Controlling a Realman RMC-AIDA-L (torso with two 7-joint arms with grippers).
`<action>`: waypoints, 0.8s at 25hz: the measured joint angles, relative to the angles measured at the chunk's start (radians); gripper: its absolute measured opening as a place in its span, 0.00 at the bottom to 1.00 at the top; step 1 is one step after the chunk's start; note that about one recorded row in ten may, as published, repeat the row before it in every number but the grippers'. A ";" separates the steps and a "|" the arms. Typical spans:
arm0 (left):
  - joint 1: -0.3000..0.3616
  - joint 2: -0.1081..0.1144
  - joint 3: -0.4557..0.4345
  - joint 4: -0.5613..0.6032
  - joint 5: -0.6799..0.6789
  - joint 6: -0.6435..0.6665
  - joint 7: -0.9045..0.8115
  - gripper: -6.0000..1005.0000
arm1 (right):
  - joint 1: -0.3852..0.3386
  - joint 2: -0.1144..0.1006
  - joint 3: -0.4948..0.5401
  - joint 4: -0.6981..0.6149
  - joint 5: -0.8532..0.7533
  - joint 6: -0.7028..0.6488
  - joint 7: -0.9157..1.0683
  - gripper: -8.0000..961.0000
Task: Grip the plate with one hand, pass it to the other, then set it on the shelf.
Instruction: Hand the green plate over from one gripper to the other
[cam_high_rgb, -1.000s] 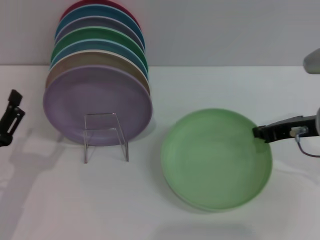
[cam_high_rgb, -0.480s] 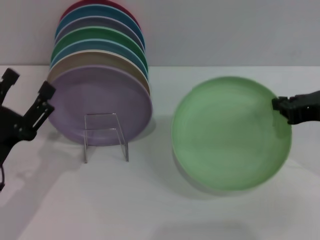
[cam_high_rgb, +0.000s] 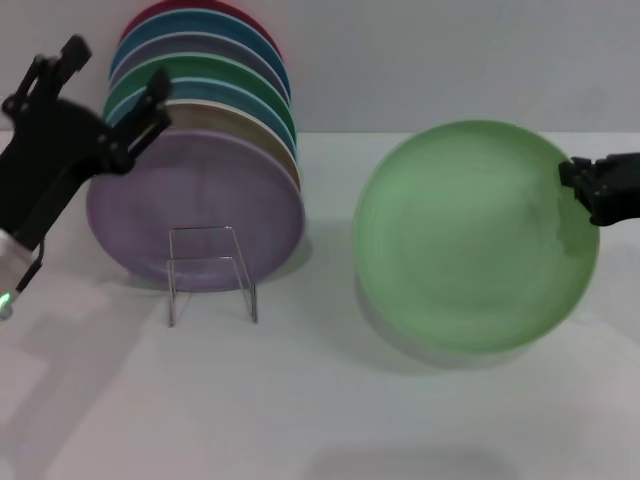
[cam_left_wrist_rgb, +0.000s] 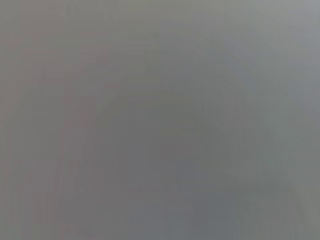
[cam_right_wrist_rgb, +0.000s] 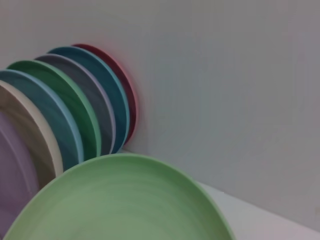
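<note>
The light mint-green plate (cam_high_rgb: 470, 235) is held off the table, tilted up so its face shows in the head view. My right gripper (cam_high_rgb: 574, 188) is shut on its right rim, at the right edge of the head view. The plate also fills the lower part of the right wrist view (cam_right_wrist_rgb: 120, 200). My left gripper (cam_high_rgb: 113, 70) is open and empty, raised at the upper left in front of the row of plates. The wire shelf (cam_high_rgb: 210, 270) stands on the table left of centre, its front frame bare. The left wrist view shows only plain grey.
A row of several coloured plates (cam_high_rgb: 195, 205) leans in the rack behind the front frame, the lavender one foremost; it also shows in the right wrist view (cam_right_wrist_rgb: 60, 125). The white table (cam_high_rgb: 300, 400) meets a grey wall at the back.
My right gripper has lifted the mint-green plate off the table and tipped it upright. My left arm has risen from the left edge, up and inward toward the row of plates.
</note>
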 joint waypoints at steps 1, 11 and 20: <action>0.000 0.000 0.000 0.000 0.000 0.000 0.000 0.86 | 0.000 0.000 0.000 0.000 0.000 0.000 0.000 0.03; -0.012 0.081 0.004 -0.481 0.000 -0.630 -0.007 0.84 | -0.023 0.001 -0.018 0.055 0.011 -0.048 -0.048 0.03; -0.036 0.026 -0.052 -0.751 -0.011 -1.147 0.111 0.82 | -0.028 -0.001 -0.034 0.060 0.013 -0.076 -0.104 0.03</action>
